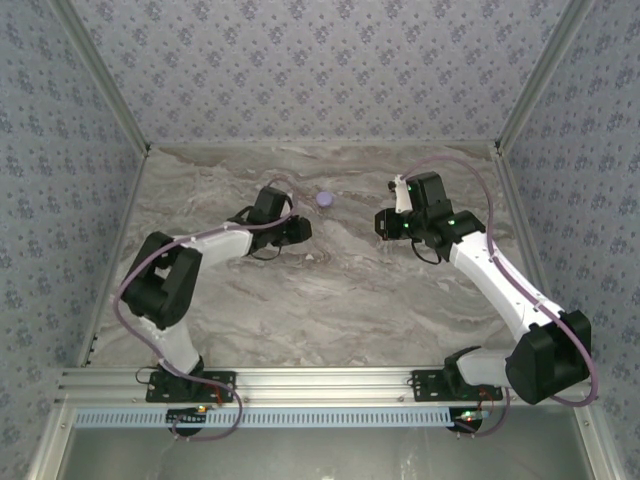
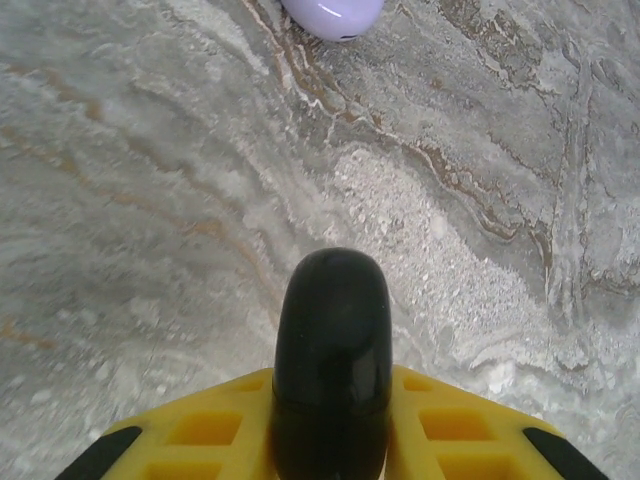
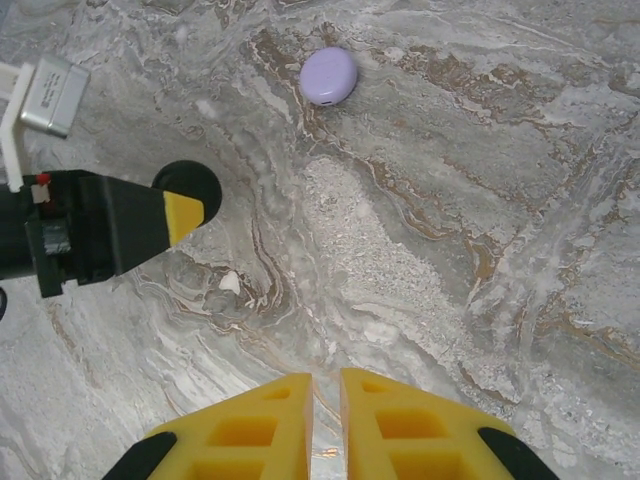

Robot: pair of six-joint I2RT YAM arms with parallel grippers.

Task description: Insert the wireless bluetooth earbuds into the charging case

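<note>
My left gripper (image 1: 300,230) is shut on a glossy black rounded disc (image 2: 333,330), which stands edge-on between its yellow fingers (image 2: 210,425). In the right wrist view the same disc (image 3: 187,182) pokes out past the left arm's yellow fingertip (image 3: 181,217), just above the table. A closed lilac pebble-shaped case (image 1: 325,199) (image 2: 333,15) (image 3: 328,76) lies on the marble a short way beyond both grippers. Which of the two is the charging case I cannot tell. My right gripper (image 1: 383,222) (image 3: 325,380) hovers over bare marble, shut to a thin slit with nothing in it. The earbuds are out of view.
The marble tabletop (image 1: 330,290) is walled on three sides by patterned panels (image 1: 320,60). An aluminium rail (image 1: 320,380) runs along the near edge by the arm bases. The left wrist's grey camera block (image 3: 48,93) sits at the left of the right wrist view.
</note>
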